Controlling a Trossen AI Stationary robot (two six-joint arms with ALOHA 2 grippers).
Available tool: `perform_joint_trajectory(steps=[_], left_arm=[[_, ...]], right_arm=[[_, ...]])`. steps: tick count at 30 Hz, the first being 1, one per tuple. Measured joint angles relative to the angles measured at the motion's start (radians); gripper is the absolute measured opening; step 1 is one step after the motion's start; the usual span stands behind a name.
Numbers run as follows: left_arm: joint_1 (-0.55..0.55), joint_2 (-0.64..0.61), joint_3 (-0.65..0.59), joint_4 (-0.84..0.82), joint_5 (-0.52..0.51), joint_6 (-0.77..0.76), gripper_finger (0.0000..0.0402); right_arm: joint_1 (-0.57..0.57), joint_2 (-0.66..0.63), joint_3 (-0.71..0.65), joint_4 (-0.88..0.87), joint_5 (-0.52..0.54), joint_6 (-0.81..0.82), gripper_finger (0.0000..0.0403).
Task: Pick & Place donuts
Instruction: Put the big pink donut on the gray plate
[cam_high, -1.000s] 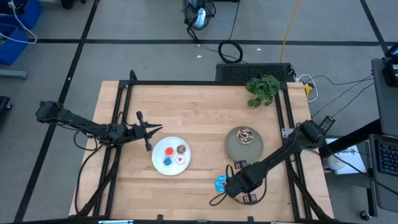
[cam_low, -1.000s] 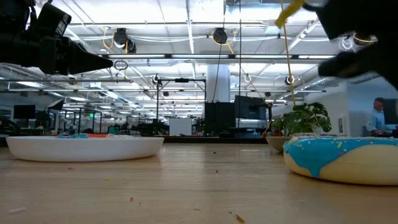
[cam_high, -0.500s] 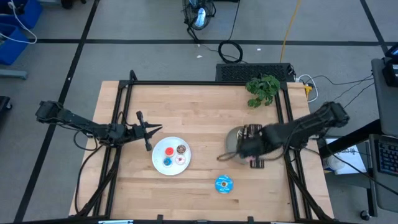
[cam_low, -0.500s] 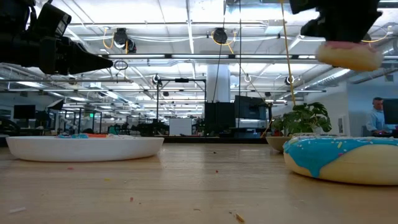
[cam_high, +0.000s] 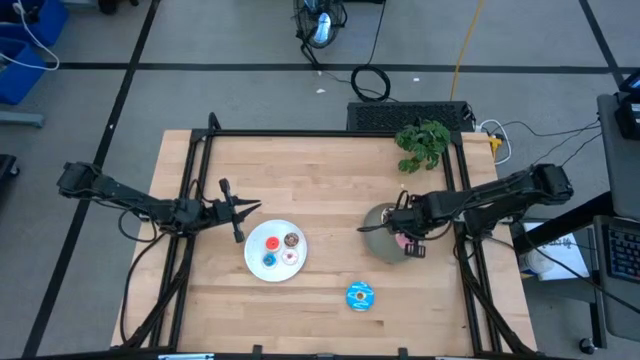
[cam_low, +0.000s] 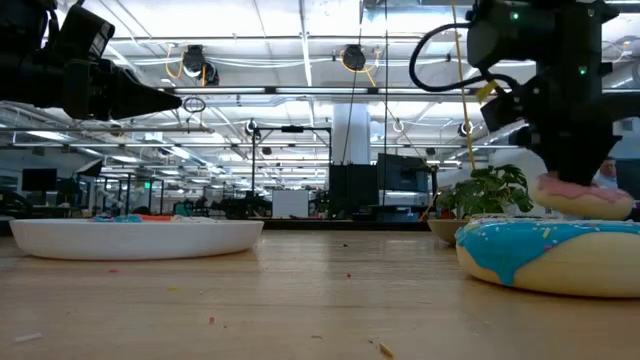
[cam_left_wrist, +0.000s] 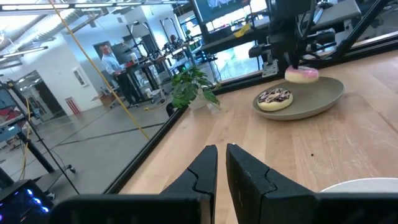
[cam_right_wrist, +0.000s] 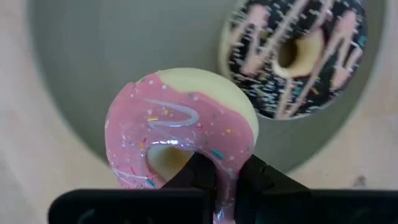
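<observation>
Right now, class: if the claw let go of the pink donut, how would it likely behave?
The pink donut keeps its ring shape in the right claw, so probably stiff. It hangs just over the grey plate, so it likely lands flat, not rolling.

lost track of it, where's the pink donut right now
The pink donut is in the right gripper over the grey plate on the table's right side, beside the brown sprinkled donut.
</observation>
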Motion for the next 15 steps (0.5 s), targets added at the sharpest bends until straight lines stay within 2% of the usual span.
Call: perform_joint_trajectory(steps=[7,15], left_arm=[[0.000,0.000,0.000,0.000,0.000,0.000,0.0042],[0.000,0.000,0.000,0.000,0.000,0.000,0.0042]], right_arm=[[-0.013,0.000,-0.033,0.069,0.029,-0.014,0.0017],[-0.013,0.021,-0.037,0.063,0.024,-0.011,0.0017]])
